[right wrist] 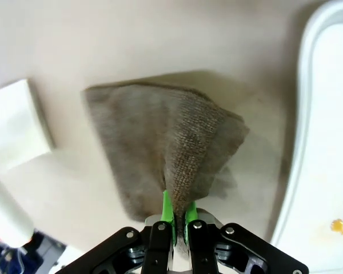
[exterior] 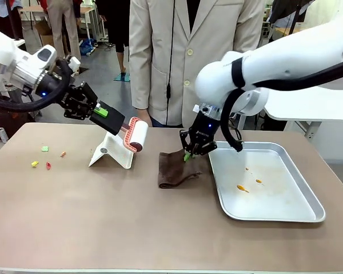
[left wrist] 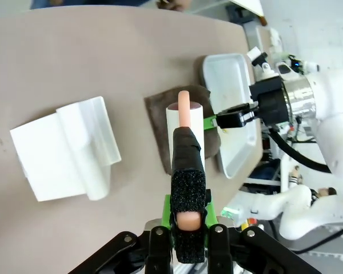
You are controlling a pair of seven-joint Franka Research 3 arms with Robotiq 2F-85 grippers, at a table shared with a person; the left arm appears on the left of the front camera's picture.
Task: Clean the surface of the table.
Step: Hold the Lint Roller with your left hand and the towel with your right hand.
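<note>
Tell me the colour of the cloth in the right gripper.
Dark grey-brown; the cloth shows best in the right wrist view.

bright even light, soft shadows on the table (exterior: 103,217).

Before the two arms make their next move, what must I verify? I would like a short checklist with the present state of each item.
1. Left hand shut on the lint roller: ok.
2. Right hand shut on the brown cloth: ok.
3. Table free of crumbs: not ok, several lie near its left end.
4. Tray free of stains: not ok, orange spots.
5. Roller sheet sticky: cannot tell.
</note>
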